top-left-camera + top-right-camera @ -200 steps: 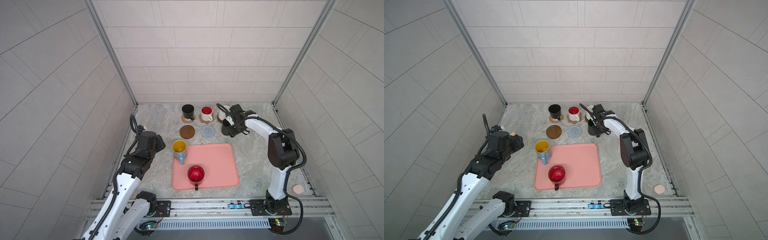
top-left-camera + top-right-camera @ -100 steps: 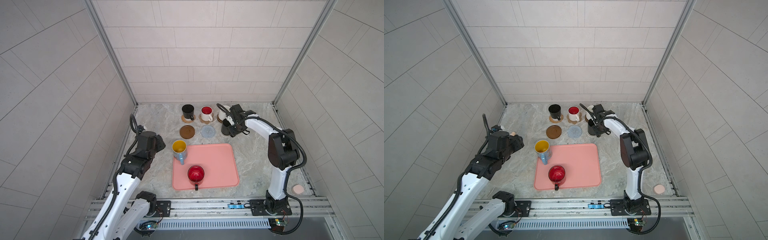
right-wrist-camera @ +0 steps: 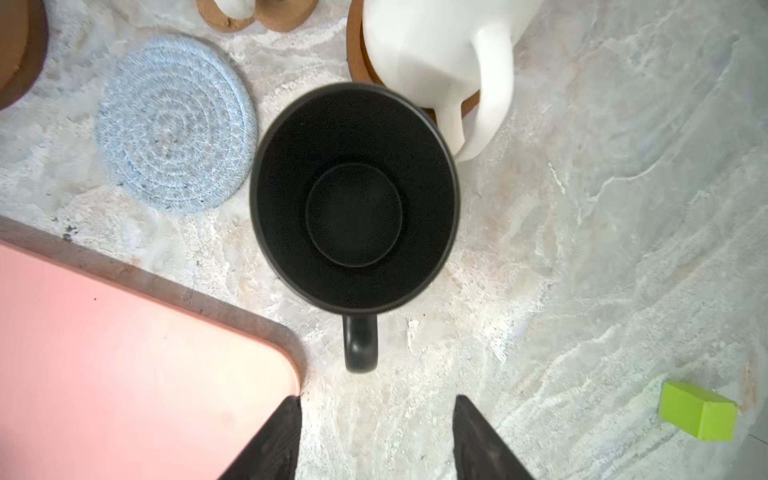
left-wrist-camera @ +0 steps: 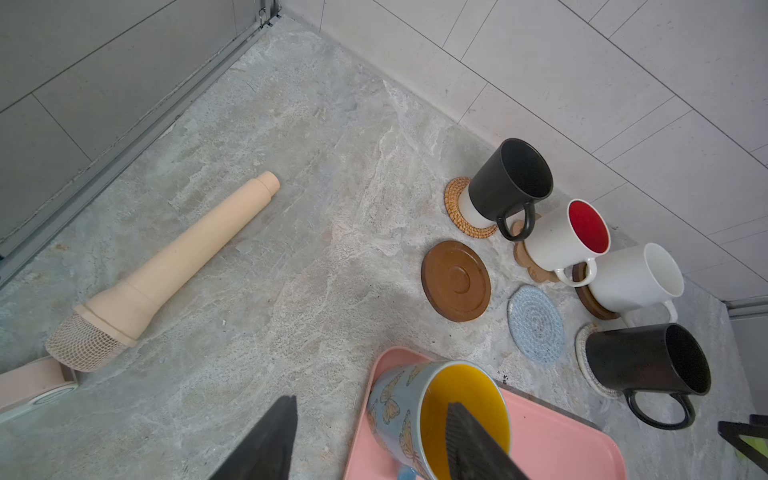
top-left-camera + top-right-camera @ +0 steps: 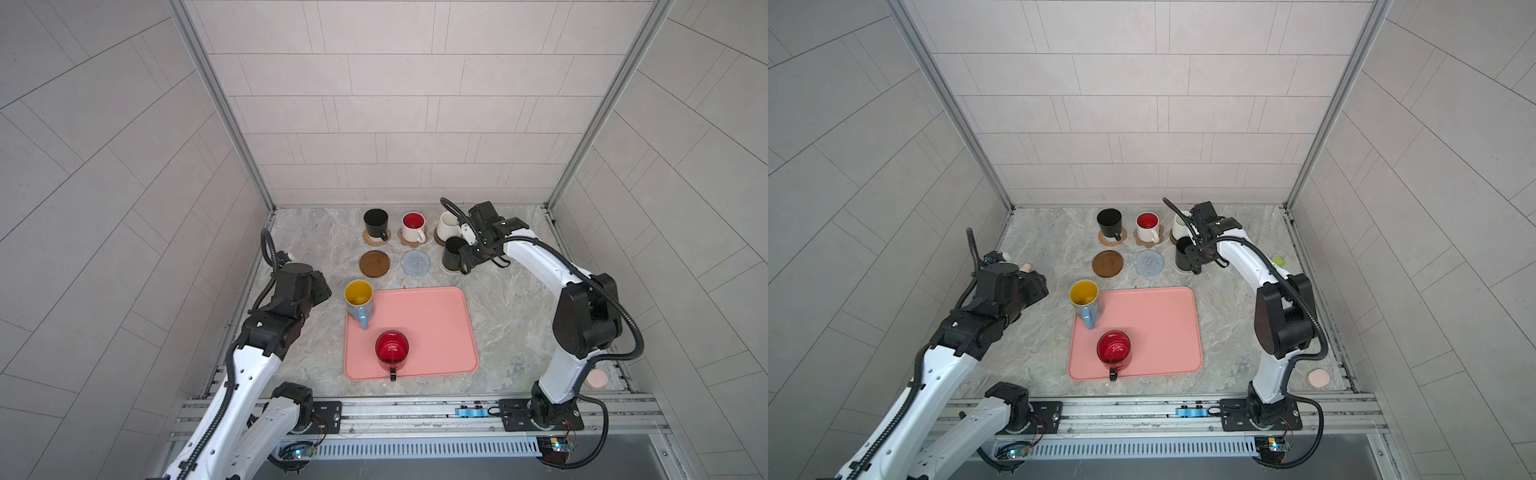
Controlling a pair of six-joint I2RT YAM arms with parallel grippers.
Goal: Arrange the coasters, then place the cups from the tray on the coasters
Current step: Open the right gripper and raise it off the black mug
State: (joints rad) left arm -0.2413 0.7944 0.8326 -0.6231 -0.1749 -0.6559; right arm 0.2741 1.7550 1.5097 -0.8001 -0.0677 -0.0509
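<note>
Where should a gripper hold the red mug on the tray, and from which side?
Probably the rim wall of the red mug, from above, one finger inside, one outside: it stands upright, mouth open, on the tray. Its black handle points to the near edge, so take the far side.

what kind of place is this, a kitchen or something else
Probably a robot test cell, not a home kitchen: a left arm and right arm bolted to a metal rail, tiled walls boxing in a marble-look tabletop, a red mug staged on a pink tray.
</note>
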